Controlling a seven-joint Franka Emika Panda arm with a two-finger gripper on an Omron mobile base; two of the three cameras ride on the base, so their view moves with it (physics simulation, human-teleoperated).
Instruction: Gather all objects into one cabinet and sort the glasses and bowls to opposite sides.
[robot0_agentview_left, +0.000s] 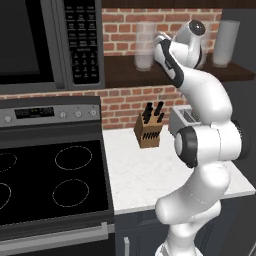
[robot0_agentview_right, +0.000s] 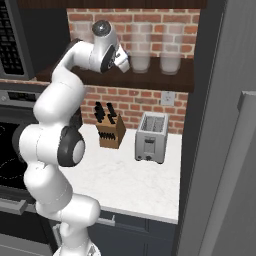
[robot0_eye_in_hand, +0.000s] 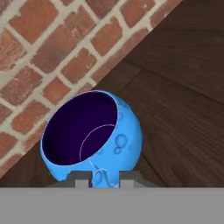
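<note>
A small glossy blue mug (robot0_eye_in_hand: 94, 135) with a dark inside lies tipped on its side between my finger tips, and my gripper (robot0_eye_in_hand: 106, 178) is shut on its handle. Behind it in the hand view are the brick wall and a dark wooden shelf (robot0_eye_in_hand: 175, 105). In the base views my hand (robot0_agentview_right: 120, 59) is raised to that shelf (robot0_agentview_right: 150, 80), right beside a tall frosted glass (robot0_agentview_right: 140, 47) (robot0_agentview_left: 144, 45). A second frosted glass (robot0_agentview_right: 171, 50) stands further right. The cabinet, the wooden bowl, the orange cup and the red mug are out of view.
On the white counter (robot0_agentview_left: 145, 175) below stand a wooden knife block (robot0_agentview_left: 148, 131) and a silver toaster (robot0_agentview_right: 151, 136). A black stove (robot0_agentview_left: 50, 175) and a microwave (robot0_agentview_left: 45, 40) are at the left. A grey fridge (robot0_agentview_right: 225, 150) fills the right.
</note>
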